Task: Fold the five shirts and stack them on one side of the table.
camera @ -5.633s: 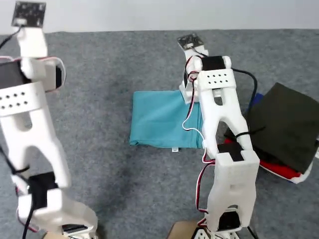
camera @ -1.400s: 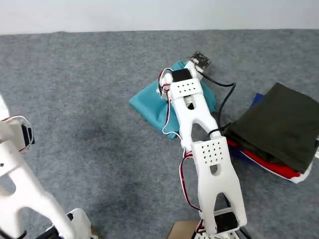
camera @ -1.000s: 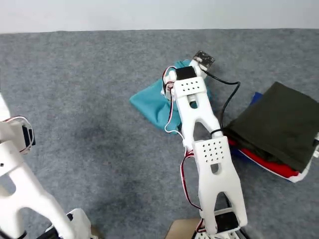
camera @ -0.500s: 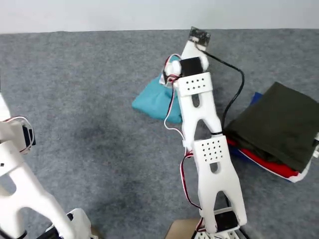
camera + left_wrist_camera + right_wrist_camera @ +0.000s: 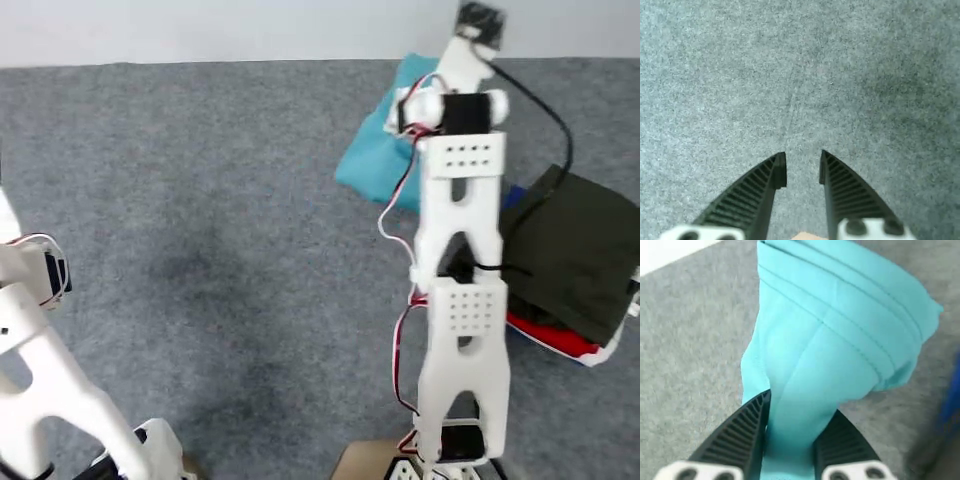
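1. Right hand is clamped tight on a thin pinch of the teal shirt. The shirt hangs crumpled at the far side of the counter, left of the stack and beyond it. I cannot tell whether its loose end touches the counter.
2. With only one pinch holding it, the folds may fall open. The cloth could also slide out between the ribbed fingers.
3. The stack sits at the right, with a dark shirt on top of a red shirt and a blue one. The teal shirt could land askew on it, or the arm and its black cable could shove the pile.
4. Left hand is partly open and holds nothing. It is above bare counter at the near left, too far off to steady anything.
5. The counter is grey and felt-like, and I judge that its nap would catch any cloth dragged across it. A pale wall runs along the far edge.
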Robot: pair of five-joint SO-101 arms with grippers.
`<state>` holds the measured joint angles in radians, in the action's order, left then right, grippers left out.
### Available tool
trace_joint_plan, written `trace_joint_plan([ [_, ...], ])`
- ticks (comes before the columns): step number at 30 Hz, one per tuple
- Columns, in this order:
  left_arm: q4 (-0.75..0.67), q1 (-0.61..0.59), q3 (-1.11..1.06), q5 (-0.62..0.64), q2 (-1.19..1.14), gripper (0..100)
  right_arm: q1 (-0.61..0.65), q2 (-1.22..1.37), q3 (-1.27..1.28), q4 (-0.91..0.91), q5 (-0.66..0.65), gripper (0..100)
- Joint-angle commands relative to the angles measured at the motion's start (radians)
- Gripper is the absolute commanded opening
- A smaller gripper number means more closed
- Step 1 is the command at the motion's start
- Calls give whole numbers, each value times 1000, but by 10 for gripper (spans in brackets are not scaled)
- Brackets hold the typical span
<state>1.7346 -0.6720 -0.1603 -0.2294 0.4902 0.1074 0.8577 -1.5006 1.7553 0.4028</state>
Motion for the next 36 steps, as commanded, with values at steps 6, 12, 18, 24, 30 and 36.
trace_joint_plan([
  [6,17,-2,4,-8,18,115,-101,-446,427,42,-64,7],
  [12,17,-2,4,-8,23,115,-231,-602,654,39,-169,7],
  [18,18,-2,4,-6,23,115,-381,-611,686,39,-258,7],
  [24,18,-2,4,-6,20,115,-453,-610,724,39,-325,8],
  [30,18,-2,4,-5,25,115,-467,-616,776,39,-350,8],
  [36,18,-2,4,-5,25,115,-344,-668,736,38,-344,8],
])
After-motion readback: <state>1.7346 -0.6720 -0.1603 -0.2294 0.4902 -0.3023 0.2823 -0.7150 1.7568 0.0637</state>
